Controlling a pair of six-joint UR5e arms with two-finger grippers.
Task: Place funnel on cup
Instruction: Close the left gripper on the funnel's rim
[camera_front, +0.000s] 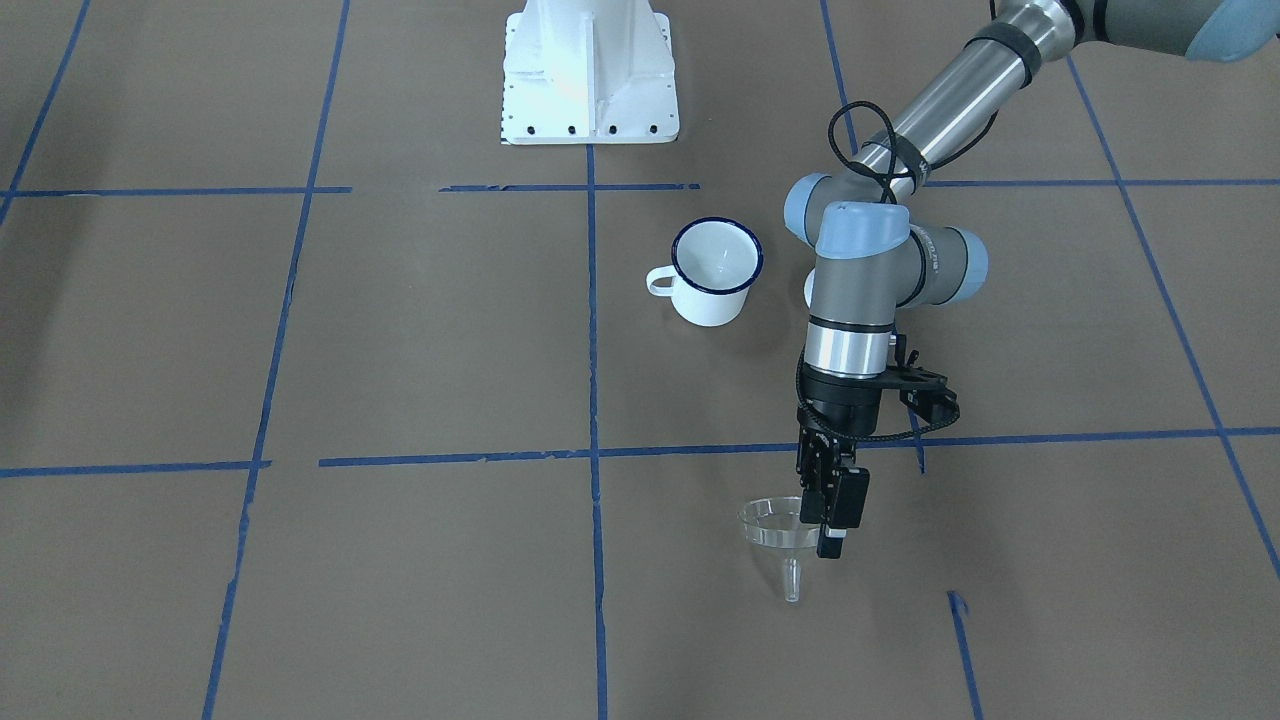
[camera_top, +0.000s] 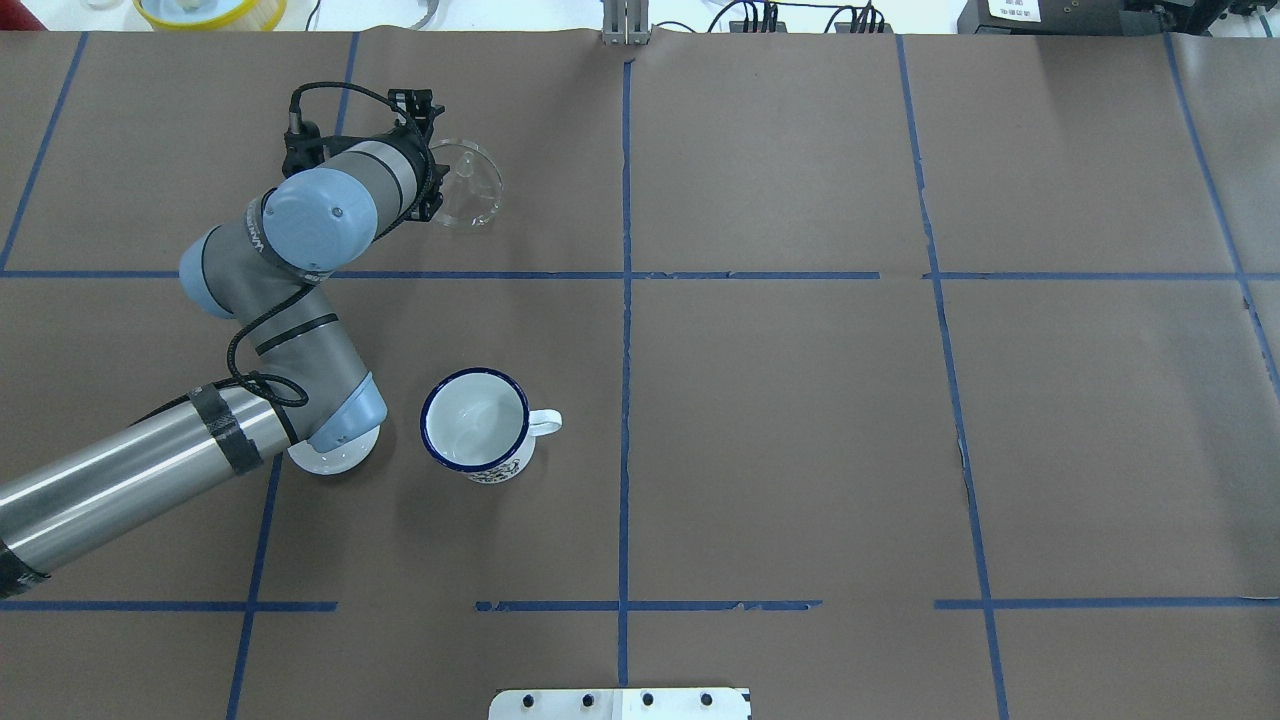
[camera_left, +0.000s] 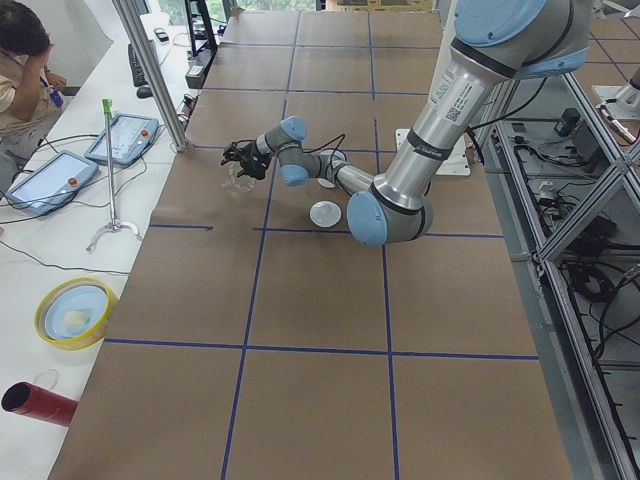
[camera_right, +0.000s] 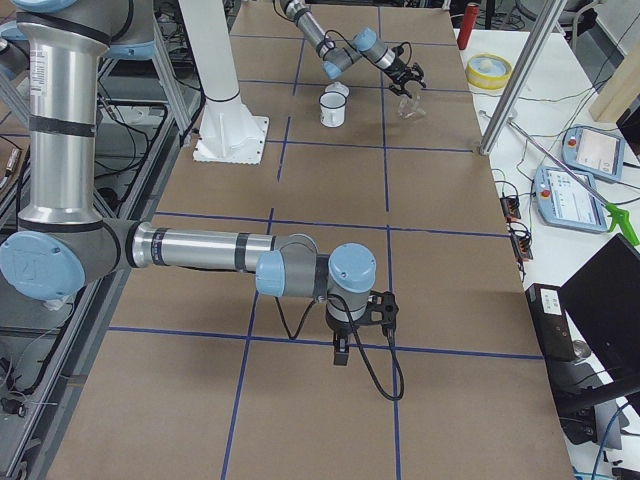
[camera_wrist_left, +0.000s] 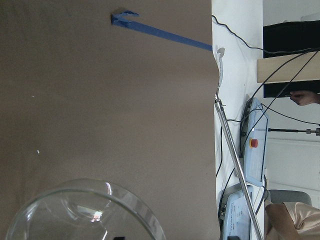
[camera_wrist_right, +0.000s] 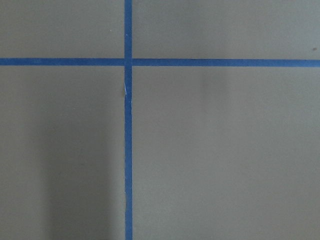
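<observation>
The clear funnel (camera_front: 772, 524) stands upright with its spout down near the table's far left edge, also in the overhead view (camera_top: 468, 184) and the left wrist view (camera_wrist_left: 85, 212). My left gripper (camera_front: 824, 532) is closing on the funnel's rim. I cannot tell whether the spout tip touches the table. The white cup (camera_front: 714, 268) with a dark blue rim stands upright and empty nearer the robot (camera_top: 476, 424), apart from the funnel. My right gripper (camera_right: 341, 352) hangs over bare table far away. It shows only in the exterior right view, and it is open.
A white knobbed lid (camera_top: 333, 456) lies left of the cup, partly under my left arm's elbow. The robot base plate (camera_front: 590, 75) is behind the cup. The table edge, a metal pole (camera_wrist_left: 239, 165) and teach pendants (camera_left: 122, 138) lie just beyond the funnel.
</observation>
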